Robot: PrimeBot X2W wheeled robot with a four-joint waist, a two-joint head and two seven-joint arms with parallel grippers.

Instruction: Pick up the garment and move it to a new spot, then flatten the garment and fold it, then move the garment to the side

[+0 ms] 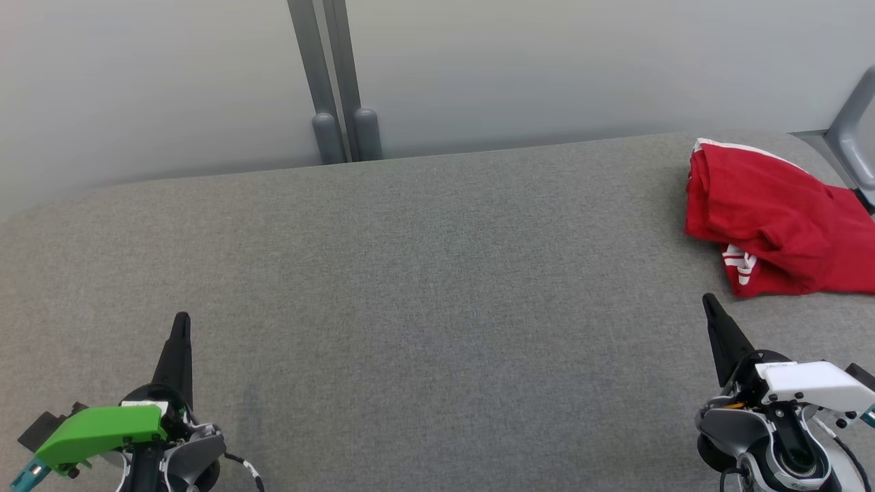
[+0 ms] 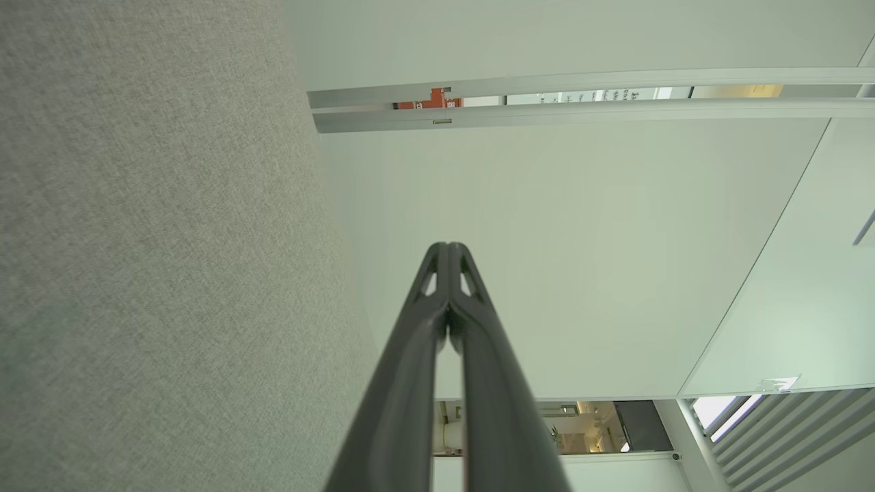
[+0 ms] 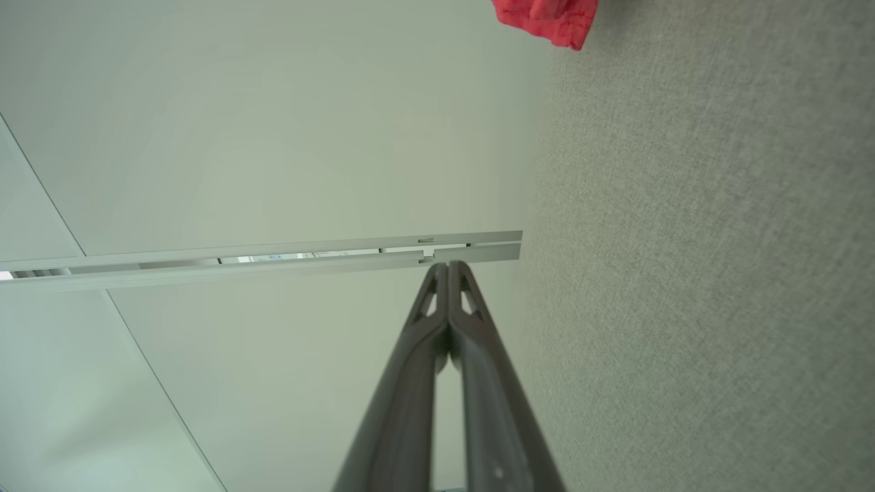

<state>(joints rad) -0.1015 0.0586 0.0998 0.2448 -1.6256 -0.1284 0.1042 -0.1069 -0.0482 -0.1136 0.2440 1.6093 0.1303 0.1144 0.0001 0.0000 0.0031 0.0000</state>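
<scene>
Garment [image 1: 772,219]: red with white trim, bunched in loose layers, not flat. At the 2 o'clock corner of the surface [image 1: 437,273], cut off by the head view's right edge.
Fold: some layering, but uneven edges and creases throughout. Too rumpled to call a neat fold.
Stage: fits two readings, either a heap at the side due for lifting or a roughly folded bundle set aside at the end. Not settled by this moment.
Done, on the late reading: garment at the side, as the task asks.
Left, on the early reading: lifting, shifting, flattening, folding, setting aside.
Left gripper [image 1: 181,326]: closed, fingers pressed together, nothing between them. At 7 o'clock, pointing toward 12, low over the surface.
Right gripper [image 1: 709,304]: closed and empty. At 4 o'clock, pointing toward 12.
Garment to right gripper: near, just beyond the tip, toward 1 o'clock from it. Apart, no contact.
Garment to left gripper: well apart, across nearly the whole surface, toward 2 o'clock.
Right wrist view: a red hem at the top edge, beyond the closed fingers and off their line.
Handling, as a judgement: limp cloth, likely to sag and lose its layers if lifted from one point.
</scene>
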